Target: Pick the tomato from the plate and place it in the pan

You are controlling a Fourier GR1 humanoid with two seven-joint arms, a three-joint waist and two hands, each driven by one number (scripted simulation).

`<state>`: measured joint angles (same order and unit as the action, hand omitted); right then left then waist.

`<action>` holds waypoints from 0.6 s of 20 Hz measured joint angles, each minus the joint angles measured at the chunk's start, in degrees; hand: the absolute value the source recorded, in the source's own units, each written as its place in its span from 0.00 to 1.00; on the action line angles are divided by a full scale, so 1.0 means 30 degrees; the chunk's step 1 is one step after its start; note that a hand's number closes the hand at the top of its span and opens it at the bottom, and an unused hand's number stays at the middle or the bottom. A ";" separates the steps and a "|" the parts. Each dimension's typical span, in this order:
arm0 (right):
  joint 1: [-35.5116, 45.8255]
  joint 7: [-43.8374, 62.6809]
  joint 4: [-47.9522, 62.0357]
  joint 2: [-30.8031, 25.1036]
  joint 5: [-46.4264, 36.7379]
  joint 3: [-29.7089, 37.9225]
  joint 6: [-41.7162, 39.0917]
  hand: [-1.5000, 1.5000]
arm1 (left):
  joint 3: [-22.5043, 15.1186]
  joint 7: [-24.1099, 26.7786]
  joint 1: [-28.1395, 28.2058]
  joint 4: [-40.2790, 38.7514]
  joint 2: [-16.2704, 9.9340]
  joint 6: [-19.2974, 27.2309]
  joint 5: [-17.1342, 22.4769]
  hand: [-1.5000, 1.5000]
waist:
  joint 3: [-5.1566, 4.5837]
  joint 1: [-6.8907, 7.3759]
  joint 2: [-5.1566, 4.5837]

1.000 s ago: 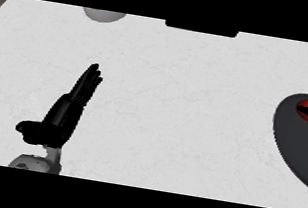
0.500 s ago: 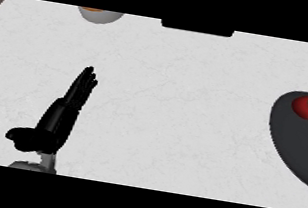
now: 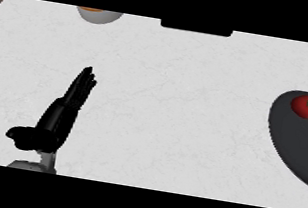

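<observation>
Tomato [image 3: 305, 106] sits inside the dark pan [image 3: 306, 150] at the right edge of the worktop [image 3: 186, 106], resting near the pan's far end, round and upright, not touched by anything. No plate shows anywhere in my view, so I cannot say where the tomato's starting place lies. Judging from how things lie, the placing part of the job looks done: tomato in the pan, nothing holding it. My right robot hand does not appear in the view at all, so I can say nothing of it. My left robot hand [image 3: 67, 107] lies low at the left of the worktop, well apart from the pan, fingers straight and pressed together, pointing away from me toward the far edge, thumb tucked out near the wrist; it holds nothing and looks to be resting. At the far edge, left of centre, a pale bowl [image 3: 98, 15] with something orange in it is cut off by the view's top. Beside it, near the middle of the far edge, a flat black thing [image 3: 196, 28]; too little shows to name it. What is left, as I judge it: little or nothing beyond keeping clear of the pan.
</observation>
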<state>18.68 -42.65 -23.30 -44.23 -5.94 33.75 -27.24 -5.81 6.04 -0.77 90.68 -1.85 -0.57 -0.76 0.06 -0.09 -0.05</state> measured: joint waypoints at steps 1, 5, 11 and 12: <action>-0.0306 -0.0093 -0.0331 0.0125 0.0065 -0.0111 0.0083 0.00 | 0.0024 -0.0232 0.0088 0.0287 -0.0074 -0.0075 0.0095 0.50 | -0.0003 -0.0009 0.0015; -0.1353 -0.0507 -0.1202 0.0238 0.0317 -0.0471 0.0272 0.00 | -0.0119 -0.0526 0.0094 0.0510 0.0035 0.0056 -0.0068 0.50 | -0.0003 -0.0017 0.0025; -0.2964 -0.0712 -0.2503 0.0215 0.0807 -0.0954 0.0335 0.00 | 0.0012 0.0044 0.0263 0.0112 -0.0013 -0.0044 -0.0148 0.50 | -0.0016 -0.0050 0.0035; -0.3228 -0.0824 -0.2674 0.0229 0.0867 -0.1025 0.0419 0.00 | 0.0105 0.0100 0.0235 0.0073 -0.0111 -0.0152 -0.0090 0.50 | -0.0015 -0.0044 0.0034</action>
<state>8.99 -45.12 -31.32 -43.54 -3.34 30.68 -25.98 -5.49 6.34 -0.07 90.90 -2.18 -1.03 -1.03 0.02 -0.22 0.05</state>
